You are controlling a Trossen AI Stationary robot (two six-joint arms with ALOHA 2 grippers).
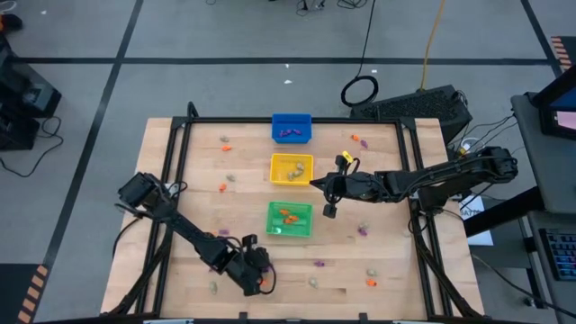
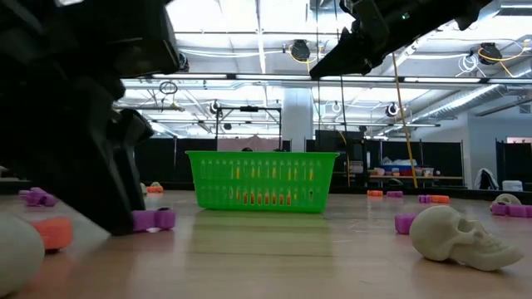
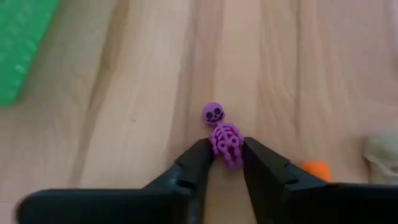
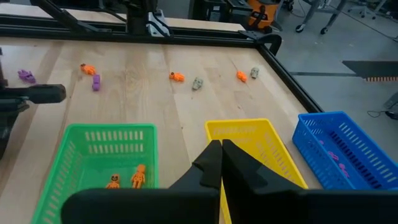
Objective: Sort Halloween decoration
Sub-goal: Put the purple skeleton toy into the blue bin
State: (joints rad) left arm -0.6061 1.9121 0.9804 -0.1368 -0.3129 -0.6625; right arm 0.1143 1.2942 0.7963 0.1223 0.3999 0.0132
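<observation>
My left gripper (image 3: pixel 227 163) is low at the table's near edge (image 1: pixel 256 270), closing on a tiny purple skeleton (image 3: pixel 224 137). My right gripper (image 4: pixel 221 158) is shut on nothing and hovers just right of the gap between the yellow bin (image 1: pixel 291 168) and the green bin (image 1: pixel 289 219). It shows high up in the low view (image 2: pixel 332 62). The blue bin (image 1: pixel 291 128) holds purple trinkets, the yellow bin pale ones, the green bin orange ones (image 4: pixel 127 179). More orange, purple and pale trinkets lie loose on the wood, such as a pale skull (image 2: pixel 461 237). My left gripper has the purple skeleton's ribs and legs (image 3: pixel 229 152) between the two fingertips (image 3: pixel 200 155). Its skull end (image 3: pixel 212 113) sticks out ahead of the fingers. The fingers lie along the figure, low over the wood. The figure is not lifted yet.
Loose trinkets dot the table: orange (image 1: pixel 222 187) (image 1: pixel 370 281), purple (image 1: pixel 364 229) (image 1: pixel 319 264), pale (image 1: pixel 313 282) (image 1: pixel 231 177). A black frame (image 1: pixel 180 153) borders the table's left, right and far sides. An orange piece (image 3: pixel 314 168) and a pale one (image 3: pixel 382 152) lie close to my left gripper.
</observation>
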